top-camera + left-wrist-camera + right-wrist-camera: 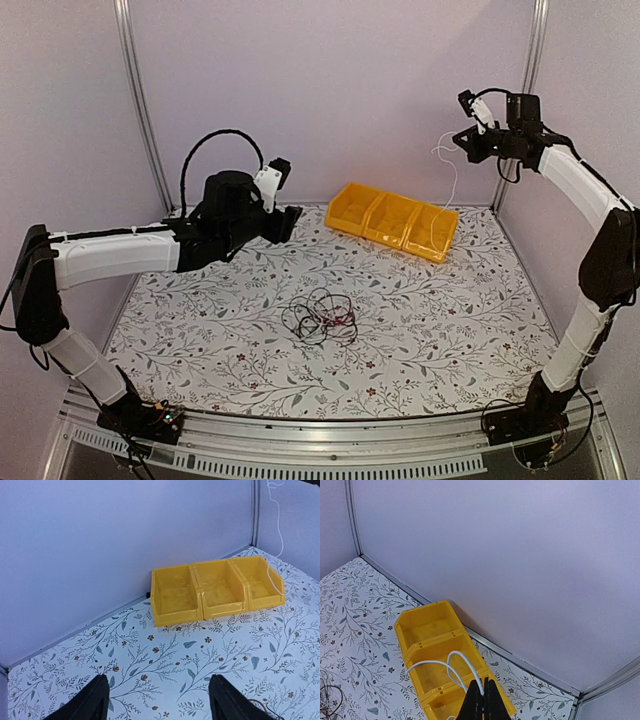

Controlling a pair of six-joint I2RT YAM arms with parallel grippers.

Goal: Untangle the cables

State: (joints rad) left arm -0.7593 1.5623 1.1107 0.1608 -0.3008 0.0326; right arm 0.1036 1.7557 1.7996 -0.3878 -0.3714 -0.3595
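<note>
A small tangle of black and red cables point(320, 317) lies on the flowered table top near its middle; its edge shows in the right wrist view point(327, 700). My right gripper point(468, 141) is raised high at the back right, shut on a white cable point(453, 170) that hangs down into the right end of the yellow bin. The right wrist view shows the jaws point(482, 698) pinched on the white cable point(454, 659) as it loops out above the bin. My left gripper point(287, 222) hovers open at the back left, with nothing between its fingers point(95, 700).
A yellow three-compartment bin point(395, 220) point(215, 587) point(440, 640) stands at the back of the table near the wall. White walls with metal corner posts point(138, 100) close in the table on three sides. The white cable point(276, 530) dangles over the bin's right compartment.
</note>
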